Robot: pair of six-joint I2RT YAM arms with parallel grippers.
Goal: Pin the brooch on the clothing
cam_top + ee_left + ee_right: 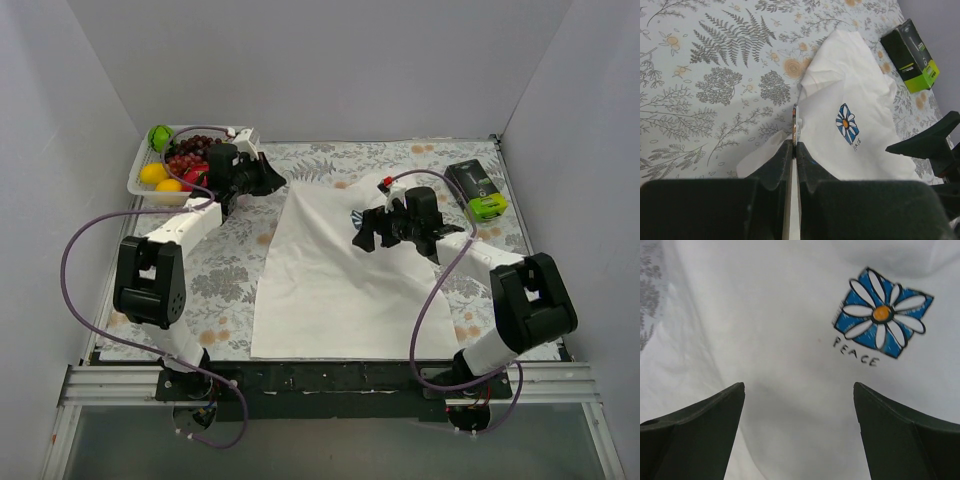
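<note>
T-shirt (pixel 330 290): white, spread flat on the floral-clothed surface (pixel 215 280), hem at the near edge, chest towards the far side.
Right gripper (pixel 362 238): fingers spread wide, holding nothing, poised above the shirt's chest.
Logo (pixel 882 315): blue square with a white daisy and the word PEACE, just left of the right gripper.
Left gripper (pixel 794 146): pressed together, pinching the brooch (pixel 794 120) edge-on, over the cloth just left of the shirt's far-left part.
Fruit tray (pixel 135 183): far-left corner.
Black-and-green box (pixel 476 190): far right.

"PEACE" on T-shirt (pixel 765 305) (under logo (pixel 882 315))
</note>
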